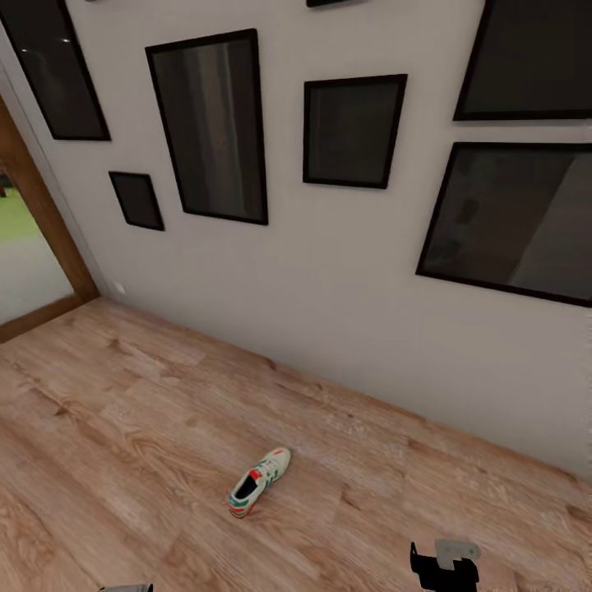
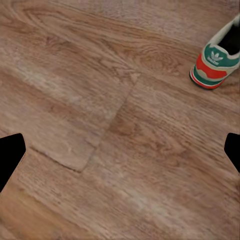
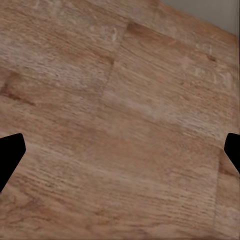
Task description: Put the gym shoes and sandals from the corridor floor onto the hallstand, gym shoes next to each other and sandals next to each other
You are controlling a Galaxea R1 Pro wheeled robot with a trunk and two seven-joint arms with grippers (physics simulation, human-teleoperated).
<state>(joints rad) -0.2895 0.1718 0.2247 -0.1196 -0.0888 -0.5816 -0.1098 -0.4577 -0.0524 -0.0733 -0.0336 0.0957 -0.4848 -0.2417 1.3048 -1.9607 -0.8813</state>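
White-and-green, one gym shoe [image 1: 259,482] lies alone on the floor [image 1: 123,427] in the head view, toe toward the wall [image 1: 329,271], red heel toward the robot, ahead of the right jaws [image 1: 444,567] and off toward the left arm's side.

Left wrist view: left jaws [image 2: 120,150] spread wide, holding nothing; the shoe's heel [image 2: 217,62] sits beyond them, past one fingertip [image 2: 232,150], long axis running away.

Right wrist view: right jaws [image 3: 120,150] equally spread over bare planks. The left arm looks nearer.

The right pincer [image 1: 445,566] is black and blocky, with a pale grey bracket on top. Both wrist views show flat black fingertips [image 2: 10,157].
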